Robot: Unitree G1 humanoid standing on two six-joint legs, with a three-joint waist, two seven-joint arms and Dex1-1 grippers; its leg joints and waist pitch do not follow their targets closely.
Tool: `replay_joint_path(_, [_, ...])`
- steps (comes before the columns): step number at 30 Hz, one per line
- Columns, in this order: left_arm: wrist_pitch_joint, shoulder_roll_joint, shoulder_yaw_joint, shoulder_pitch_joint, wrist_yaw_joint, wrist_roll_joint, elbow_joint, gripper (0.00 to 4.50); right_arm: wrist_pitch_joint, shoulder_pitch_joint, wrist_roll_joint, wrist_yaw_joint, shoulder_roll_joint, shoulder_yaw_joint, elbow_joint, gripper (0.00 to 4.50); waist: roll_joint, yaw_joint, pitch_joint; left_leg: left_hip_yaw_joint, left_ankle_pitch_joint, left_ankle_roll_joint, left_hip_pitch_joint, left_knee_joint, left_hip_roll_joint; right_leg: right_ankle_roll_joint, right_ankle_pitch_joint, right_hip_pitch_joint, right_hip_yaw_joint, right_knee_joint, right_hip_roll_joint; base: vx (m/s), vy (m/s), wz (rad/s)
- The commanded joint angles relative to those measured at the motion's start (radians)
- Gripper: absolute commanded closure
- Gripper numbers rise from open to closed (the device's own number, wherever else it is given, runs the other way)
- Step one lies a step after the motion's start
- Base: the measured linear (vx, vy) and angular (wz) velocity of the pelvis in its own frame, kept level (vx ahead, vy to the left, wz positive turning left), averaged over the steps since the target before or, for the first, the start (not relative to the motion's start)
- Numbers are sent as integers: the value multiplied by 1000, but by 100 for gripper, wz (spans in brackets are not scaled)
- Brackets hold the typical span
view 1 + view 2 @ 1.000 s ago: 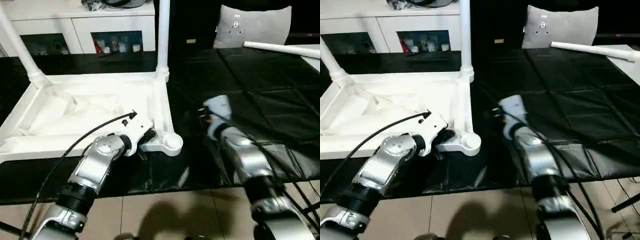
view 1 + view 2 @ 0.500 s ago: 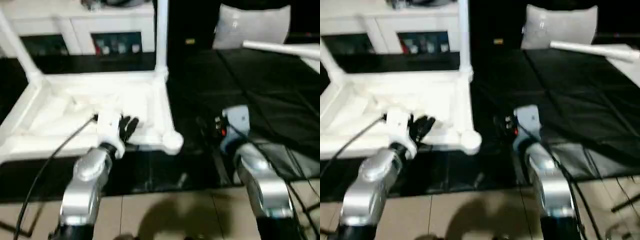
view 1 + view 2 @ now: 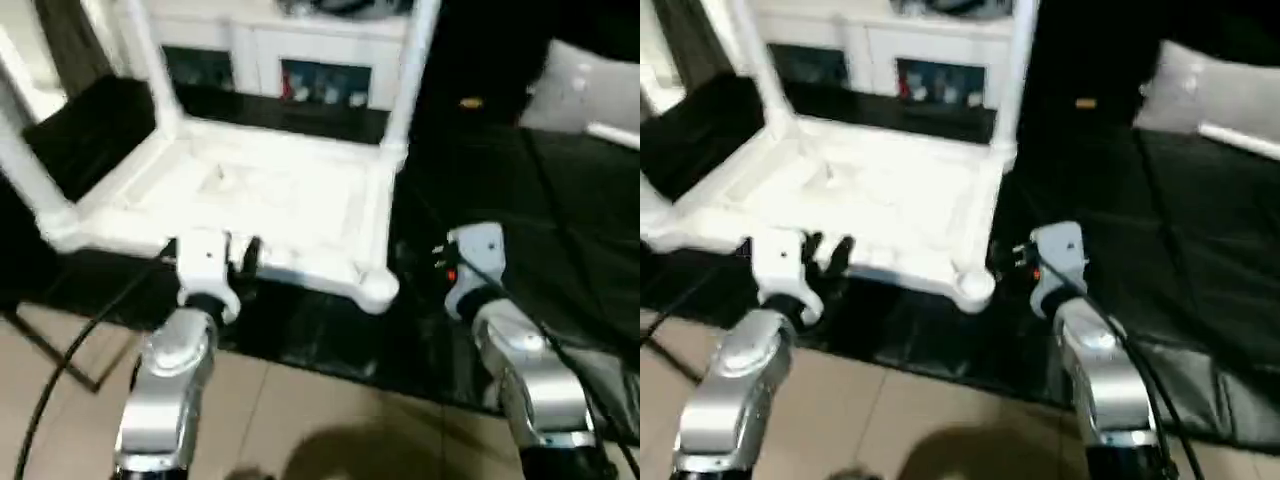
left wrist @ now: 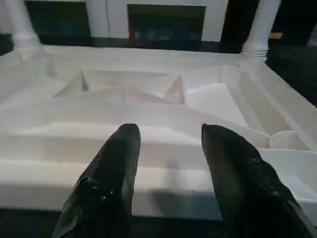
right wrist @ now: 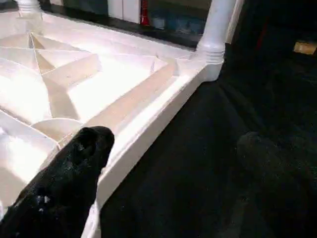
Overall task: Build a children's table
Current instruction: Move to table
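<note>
Looking down, head view: the white plastic rectangular tabletop (image 3: pixel 270 200) lies upside down, ribbed underside up, on the large black-covered work surface (image 3: pixel 560 230).
Legs, head view: three long white tapered tube legs stand in corner sockets, at the far left (image 3: pixel 150 60), far right (image 3: pixel 405 80) and near left (image 3: pixel 25 165); the near right round socket (image 3: pixel 375 290) stands empty.
Fourth leg, head view: a white tube (image 3: pixel 612 135) lies on the black cover far to my right, by a grey cushion (image 3: pixel 590 85).
My left gripper, head view: it (image 3: pixel 238 257) sits at the tabletop's near rim.
My right gripper, head view: its white housing (image 3: pixel 478 250) is over the black cover just right of the empty socket.
Left wrist view: my two black fingers (image 4: pixel 106 173) are parted, nothing between them, just short of the rim (image 4: pixel 148 176).
Right wrist view: my fingers (image 5: pixel 69 183) are spread wide and empty, one beside the tabletop's edge (image 5: pixel 148 124), the other over the cover.
</note>
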Motion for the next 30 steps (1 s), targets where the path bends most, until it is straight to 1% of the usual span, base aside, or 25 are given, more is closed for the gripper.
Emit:
replay_joint_path(1, [16,1,4,4,11,8,-19,189,15,2,11,-3,0,-1,-5,0,28,-14,-90,-169,117,257,106,-155,338,92,-175,-86,120,117,-109,15,-141,15])
replay_joint_path(3, [23,0,3,6,12,8,-24,185,-6,6,2,26,-18,29,-8,0,5,-20,-95,-139,528,418,111,-91,249,21,-32,-170,213,163,-135,18,-144,9])
replay_joint_path(4, [23,-1,2,7,13,8,-25,185,-5,7,2,26,-18,31,-10,0,-17,-10,-89,-69,519,472,46,-73,137,-67,87,-132,230,92,-112,7,-199,4])
replay_joint_path(5, [24,-1,2,8,13,8,-26,161,-3,8,2,26,-17,31,-11,0,-40,-17,-95,-37,430,475,24,-47,68,-162,180,-100,232,53,-105,7,-199,4])
replay_joint_path(6, [26,-2,1,9,14,8,-27,161,-5,10,1,28,-21,35,-11,0,-85,1,-100,24,99,425,-86,101,-98,-402,325,6,281,-28,-137,-5,-219,5])
replay_joint_path(7, [27,-1,-1,10,16,6,-28,147,-6,10,1,32,-23,38,-9,0,-78,23,-90,17,-98,224,-85,154,-86,-449,249,6,273,-55,-161,-28,-215,-5])
replay_joint_path(8, [27,-1,-1,10,17,5,-29,146,-6,10,1,33,-24,38,-9,0,-87,15,-84,12,-88,157,-103,158,-85,-395,223,12,249,-46,-157,-28,-215,-5])
replay_joint_path(9, [27,0,-2,11,18,4,-29,133,-8,10,0,35,-26,40,-7,0,-62,16,-74,-3,-74,85,-86,128,-75,-301,85,6,228,-73,-171,-57,-202,-3])
replay_joint_path(11, [31,3,-5,11,21,2,-32,108,-4,10,7,47,-25,39,-7,0,-11,-3,-62,-27,-83,126,-40,21,-16,-89,-244,13,202,-145,-165,-67,-145,6])
replay_joint_path(12, [34,3,-5,11,23,0,-37,104,2,11,13,58,-30,46,-12,0,14,-21,-59,-162,-63,223,-73,-117,113,58,-209,63,100,-50,-103,-93,-121,1])
replay_joint_path(13, [36,3,-4,11,23,0,-38,98,4,12,14,60,-31,48,-13,0,42,-56,-78,-245,-168,289,-19,-167,152,81,-209,2,107,80,-52,-51,-135,24])
replay_joint_path(14, [37,3,-4,11,23,1,-39,87,5,13,14,61,-32,50,-14,0,17,-81,-83,-272,-121,330,23,-151,143,56,-208,-52,134,102,-53,-51,-135,24])
replay_joint_path(15, [38,2,-4,11,22,2,-41,87,5,15,13,59,-33,53,-15,0,24,-68,-69,-280,-81,394,17,-142,108,-10,-185,-77,180,139,-49,-12,-164,63])
replay_joint_path(17, [38,4,-6,10,21,5,-40,64,5,15,14,61,-36,56,-14,0,-5,-79,-76,-292,81,441,-13,-133,7,-156,-107,-32,226,74,-72,-58,-213,63])
replay_joint_path(18, [37,7,-10,8,22,6,-38,56,4,15,13,62,-40,60,-12,0,-7,-48,-70,-222,146,410,-86,-74,-71,-325,-27,30,228,-11,-122,-108,-251,57])
replay_joint_path(19, [37,8,-11,7,23,5,-37,51,4,16,12,61,-40,60,-12,0,-58,-19,-71,-99,63,277,-99,76,-120,-364,-168,46,197,-114,-183,-111,-244,54])
replay_joint_path(20, [37,9,-12,6,23,5,-37,51,4,17,9,60,-40,61,-12,0,-52,-11,-71,-60,18,203,-112,116,-87,-341,-261,72,179,-122,-227,-111,-244,54])
replay_joint_path(21, [37,12,-15,5,24,4,-35,41,3,18,2,59,-40,61,-11,0,-48,0,-40,-30,-24,112,-85,119,-66,-236,-408,38,139,-143,-223,-79,-233,55])
replay_joint_path(23, [38,14,-16,4,24,4,-35,21,4,20,0,60,-39,62,-13,0,-21,10,-45,-27,-81,125,-62,46,-20,-139,-446,87,101,-143,-229,-51,-218,63])
replay_joint_path(24, [38,15,-16,2,24,4,-34,16,5,21,0,61,-39,63,-14,0,-6,10,-53,-46,-87,152,-30,-24,12,-58,-341,98,56,-139,-181,-37,-197,80])
replay_joint_path(25, [39,15,-17,2,25,4,-33,5,5,21,0,61,-39,63,-14,0,31,-8,-80,-185,-69,257,14,-121,153,31,-166,76,41,-22,-104,-46,-202,80])
replay_joint_path(26, [41,17,-15,-1,26,4,-34,5,5,22,0,64,-41,67,-16,0,37,-32,-84,-248,-40,341,34,-153,215,52,-133,32,86,70,-94,-46,-202,80])
replay_joint_path(27, [42,17,-15,-1,26,4,-34,5,5,22,0,64,-41,68,-16,0,20,-47,-82,-282,133,468,66,-137,201,6,-171,-59,181,134,-96,-32,-188,76])
replay_joint_path(29, [44,19,-14,-2,28,4,-35,5,4,21,2,62,-42,70,-16,0,9,-30,-64,-268,234,505,-1,-129,67,-115,-108,-45,248,94,-96,-42,-188,77])
replay_joint_path(30, [45,22,-13,-3,30,2,-36,5,-5,24,4,53,-36,65,-16,0,-8,-13,-63,-205,149,448,-45,-84,-32,-294,-41,-5,244,7,-110,-58,-224,68])
